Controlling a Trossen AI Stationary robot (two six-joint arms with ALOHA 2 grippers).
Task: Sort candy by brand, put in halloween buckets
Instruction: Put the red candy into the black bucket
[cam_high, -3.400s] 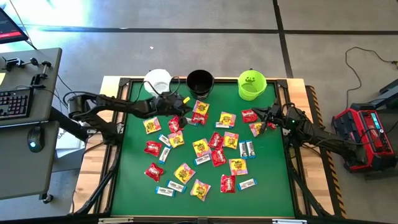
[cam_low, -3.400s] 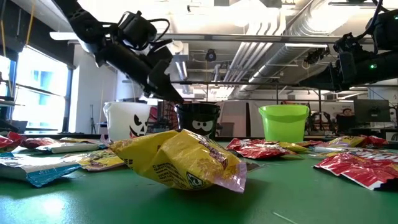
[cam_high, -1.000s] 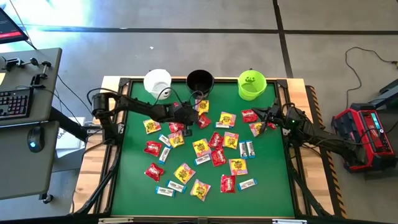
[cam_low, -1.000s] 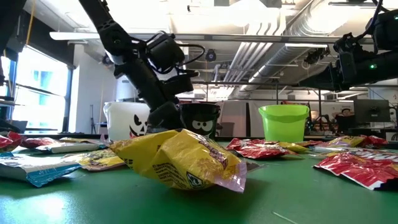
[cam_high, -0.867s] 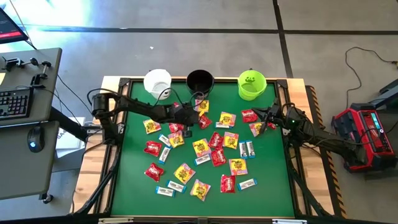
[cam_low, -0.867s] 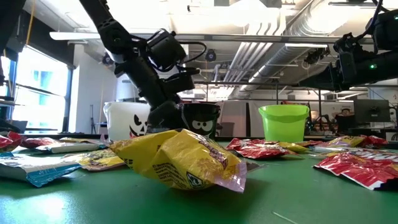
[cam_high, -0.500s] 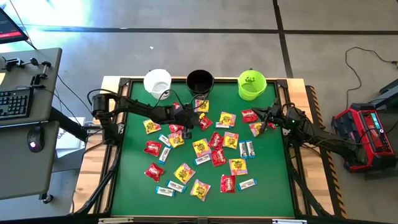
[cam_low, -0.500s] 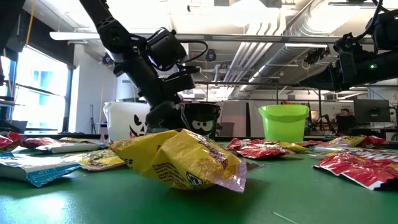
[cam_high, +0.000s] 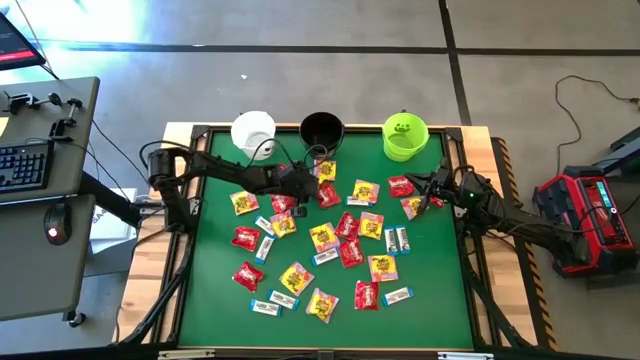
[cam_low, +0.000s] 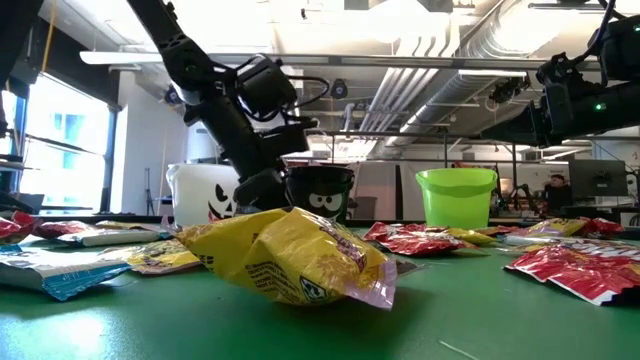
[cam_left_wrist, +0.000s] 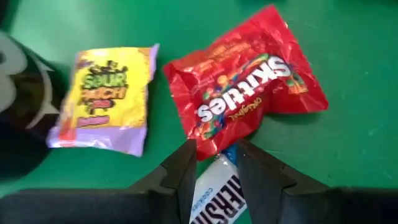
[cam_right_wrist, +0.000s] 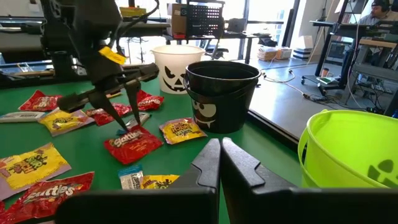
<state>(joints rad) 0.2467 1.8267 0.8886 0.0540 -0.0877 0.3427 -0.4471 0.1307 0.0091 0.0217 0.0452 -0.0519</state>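
we see the left gripper (cam_high: 312, 187) low over the green bench (cam_high: 430, 300) near its far edge, just in front of the black bucket (cam_high: 322, 130), fingers (cam_left_wrist: 184, 169) spread around the edge of a red candy packet (cam_left_wrist: 245, 109) beside a yellow-and-pink packet (cam_left_wrist: 106, 96). the white bucket (cam_high: 253, 131) and lime green bucket (cam_high: 404, 136) flank the black one. more candy (cam_high: 322, 238) covers the bench's middle. the right gripper (cam_high: 437, 183) waits near the right edge, fingers pressed together.
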